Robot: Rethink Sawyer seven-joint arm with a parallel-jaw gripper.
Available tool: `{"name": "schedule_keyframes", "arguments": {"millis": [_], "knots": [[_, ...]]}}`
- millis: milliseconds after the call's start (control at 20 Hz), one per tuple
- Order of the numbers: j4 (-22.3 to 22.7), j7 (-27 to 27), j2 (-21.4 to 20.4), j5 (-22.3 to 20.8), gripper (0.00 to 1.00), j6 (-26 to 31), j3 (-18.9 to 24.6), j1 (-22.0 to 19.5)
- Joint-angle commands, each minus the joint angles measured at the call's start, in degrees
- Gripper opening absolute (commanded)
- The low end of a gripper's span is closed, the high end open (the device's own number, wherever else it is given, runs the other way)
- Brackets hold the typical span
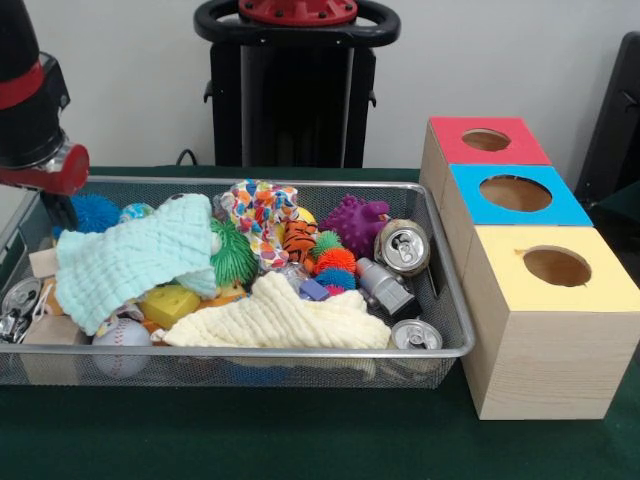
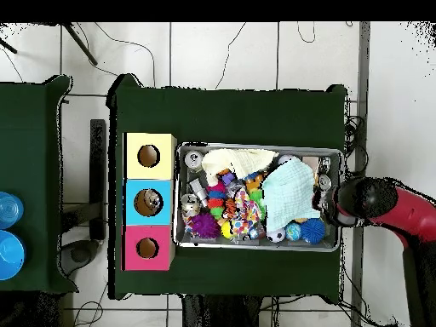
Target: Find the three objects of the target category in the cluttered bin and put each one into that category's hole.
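Note:
A wire mesh bin (image 1: pixel 455 300) holds mixed clutter. A mint cloth (image 1: pixel 130 260), a pale yellow cloth (image 1: pixel 280 322) and a patterned cloth (image 1: pixel 258 212) lie over it. Three drink cans show: one (image 1: pixel 403 245) by the bin's right wall, one (image 1: pixel 415 335) at the front right corner, one (image 1: pixel 18 295) at the left end. Spiky balls include a purple one (image 1: pixel 355 222) and a blue one (image 1: pixel 95 212). My gripper (image 1: pixel 58 208) hangs at the bin's left end, above the blue ball and the left can. In the overhead view the gripper (image 2: pixel 328 204) is over the bin's right end.
Three wooden boxes with round holes stand to the right of the bin: red top (image 1: pixel 487 140), blue top (image 1: pixel 515 193), yellow top (image 1: pixel 556 267). A baseball (image 1: pixel 120 335), a yellow block (image 1: pixel 170 303) and a grey bottle (image 1: pixel 385 287) also lie in the bin.

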Motion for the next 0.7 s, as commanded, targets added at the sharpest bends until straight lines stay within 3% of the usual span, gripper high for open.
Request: {"name": "schedule_keyframes", "arguments": {"millis": [50,700], "knots": [[1.9,-10.5,3.4,-3.8,0.0,-1.6,4.0,1.5],[5.3,-4.9,-3.6,0.8,0.0,4.7,2.8,5.8]]}}
